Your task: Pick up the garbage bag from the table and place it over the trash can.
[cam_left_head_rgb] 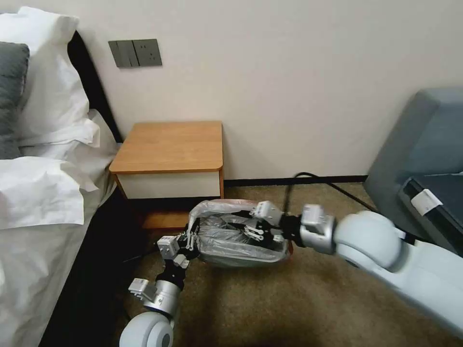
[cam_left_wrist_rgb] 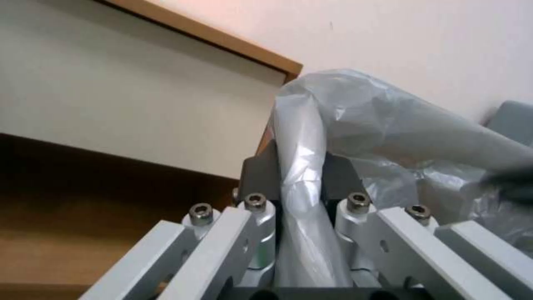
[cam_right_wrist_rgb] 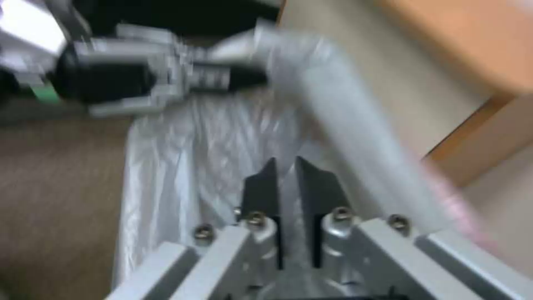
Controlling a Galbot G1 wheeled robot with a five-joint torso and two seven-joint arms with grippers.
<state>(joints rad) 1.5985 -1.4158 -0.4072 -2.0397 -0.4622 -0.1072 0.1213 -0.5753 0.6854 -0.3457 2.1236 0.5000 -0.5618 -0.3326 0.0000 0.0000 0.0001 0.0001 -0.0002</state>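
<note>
The grey crinkled garbage bag (cam_left_head_rgb: 226, 246) is spread open in a box shape on the carpet just in front of the table (cam_left_head_rgb: 169, 144). The trash can is hidden under the plastic. My left gripper (cam_left_head_rgb: 192, 239) is shut on a fold of the garbage bag's (cam_left_wrist_rgb: 377, 125) left edge, which runs up between its dark fingers (cam_left_wrist_rgb: 258, 175). My right gripper (cam_left_head_rgb: 250, 231) reaches in from the right over the bag's mouth. Its fingers (cam_right_wrist_rgb: 261, 187) are nearly closed with nothing between them. The pinkish rim (cam_right_wrist_rgb: 455, 204) shows beside it.
A bed with white pillows (cam_left_head_rgb: 38, 193) stands to the left of the table. A grey armchair (cam_left_head_rgb: 424, 144) fills the right side, and a black cable (cam_left_head_rgb: 313, 177) runs along my right arm. Open brown carpet (cam_left_head_rgb: 270, 308) lies in front.
</note>
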